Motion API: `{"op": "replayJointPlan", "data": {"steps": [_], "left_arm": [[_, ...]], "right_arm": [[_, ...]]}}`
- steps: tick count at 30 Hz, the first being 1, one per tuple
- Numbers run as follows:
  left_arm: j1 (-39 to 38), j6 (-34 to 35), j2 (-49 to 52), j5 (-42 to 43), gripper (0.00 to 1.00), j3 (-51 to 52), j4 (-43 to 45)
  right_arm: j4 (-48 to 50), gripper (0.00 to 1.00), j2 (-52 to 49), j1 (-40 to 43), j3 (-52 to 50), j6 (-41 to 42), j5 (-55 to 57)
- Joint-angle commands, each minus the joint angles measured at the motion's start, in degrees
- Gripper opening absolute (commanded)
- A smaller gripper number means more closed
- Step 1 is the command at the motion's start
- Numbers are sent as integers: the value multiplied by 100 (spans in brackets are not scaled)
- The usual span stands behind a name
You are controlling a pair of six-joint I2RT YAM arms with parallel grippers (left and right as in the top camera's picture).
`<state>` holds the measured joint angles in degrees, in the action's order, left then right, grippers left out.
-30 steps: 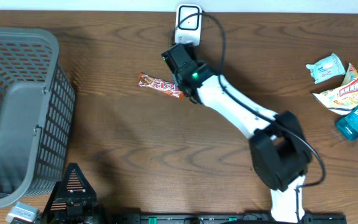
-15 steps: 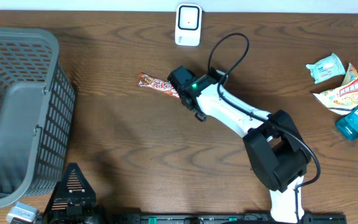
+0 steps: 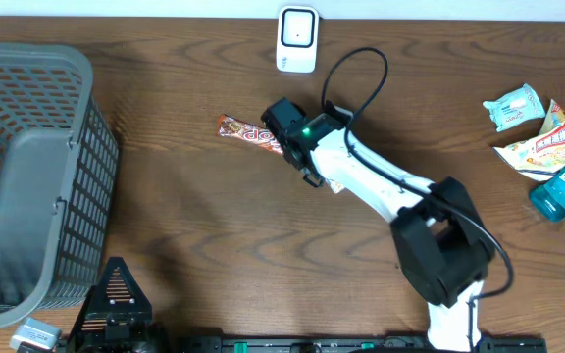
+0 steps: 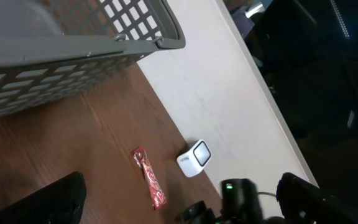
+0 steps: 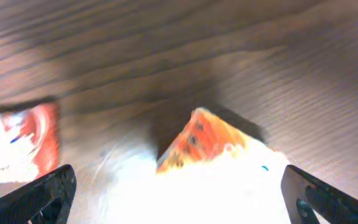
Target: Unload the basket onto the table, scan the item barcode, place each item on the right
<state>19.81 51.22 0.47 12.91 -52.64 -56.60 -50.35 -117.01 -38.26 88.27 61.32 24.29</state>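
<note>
My right gripper hangs over the middle of the table, open, its fingers spread wide. Between them is a white and orange packet, loose and touched by neither finger; it is blurred and very bright. Only a corner of this packet peeks out from under the arm in the overhead view. The white barcode scanner stands at the table's far edge, apart from the gripper. My left gripper sits open and empty at the near left corner.
A red candy bar lies just left of the right gripper, also seen as the red bar. A grey basket fills the left side. Several packets and a blue bottle lie at the far right.
My right gripper came back from the scanner toward the table's middle and opened, letting go of the white and orange packet. The left arm has not moved.
</note>
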Motion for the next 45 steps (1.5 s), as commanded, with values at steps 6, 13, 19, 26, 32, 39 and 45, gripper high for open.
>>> {"op": "replayJointPlan", "data": {"steps": [6,13,19,26,32,39,45], "left_arm": [[-24,-11,-31,-57,98,-33,-2],[-24,-11,-31,-55,98,-26,-17],[-24,-9,-31,-55,98,-2,-15],[-24,-9,-31,-55,98,-2,-15],[-24,-7,-31,-55,98,-4,-13],[-24,-7,-31,-55,98,-4,-15],[-24,-9,-31,-55,98,-4,-15]], "right_arm": [[-623,92,1329,271,177,-778,-525],[-2227,34,2448,787,166,-778,-492],[-2380,88,2573,984,-173,-621,-435],[-1064,64,2559,984,-1473,944,-968],[365,62,2559,984,-2479,1449,-1115],[2240,52,2549,984,-3482,1449,-1311],[2900,54,2507,984,-3864,1447,-1303]]}}
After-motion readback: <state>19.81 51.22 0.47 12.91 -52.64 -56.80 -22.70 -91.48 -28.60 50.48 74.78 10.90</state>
